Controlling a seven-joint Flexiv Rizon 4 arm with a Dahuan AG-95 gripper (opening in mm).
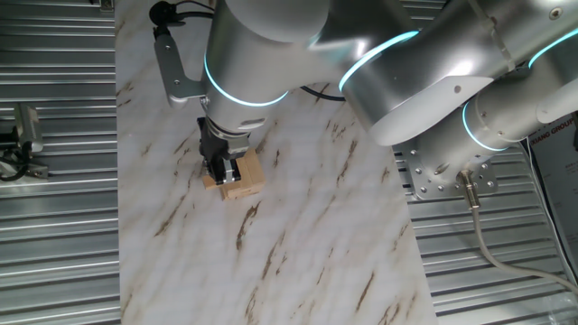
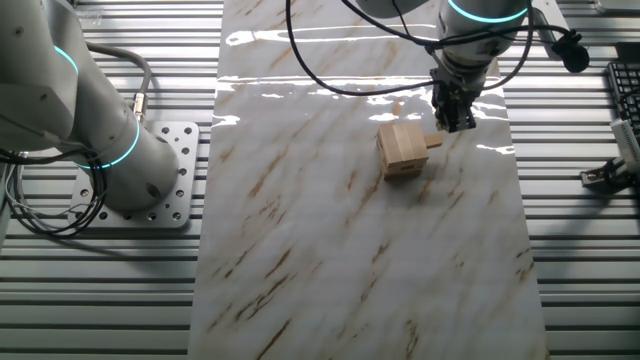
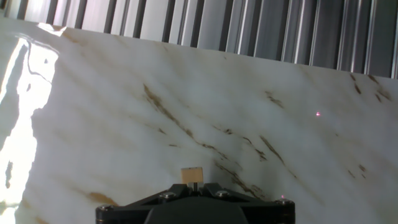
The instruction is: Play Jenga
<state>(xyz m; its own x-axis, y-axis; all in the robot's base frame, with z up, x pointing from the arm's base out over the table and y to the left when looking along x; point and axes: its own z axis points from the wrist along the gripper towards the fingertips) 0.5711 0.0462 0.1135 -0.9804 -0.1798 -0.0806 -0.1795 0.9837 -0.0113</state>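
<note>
Fingers: the dark fingers (image 1: 223, 168) hang from the silver arm and sit above and to the side of the Jenga stack (image 1: 239, 179). In the other fixed view their tips (image 2: 452, 118) are closed narrow above and just beyond the outer end of one block (image 2: 433, 142) that sticks out sideways from the stack.
Alignment: the hand view shows the small tan end face of a block (image 3: 192, 175) right at the front of the black finger housing, in line with the fingers.
Jenga stack: a small, low pile of light tan wooden blocks (image 2: 401, 148), standing on the marble-patterned surface (image 2: 350, 250), in the half nearer the wrist. It looks upright and compact apart from the one protruding block.
Protruding block: level with the middle of the stack in the other fixed view; its inner end is hidden in the stack, so how far it is out cannot be told.
Surface: white with brown veins, strong glare along one edge (image 2: 300, 40); it lies on ribbed metal decking (image 1: 54, 226).
Arm: large silver links with cyan light rings (image 1: 244, 95) span the upper part of the one fixed view; the base stands on a drilled metal plate (image 2: 175, 195) beside the surface.
Cabling: a black cable (image 2: 330, 85) loops over the surface toward the wrist.
</note>
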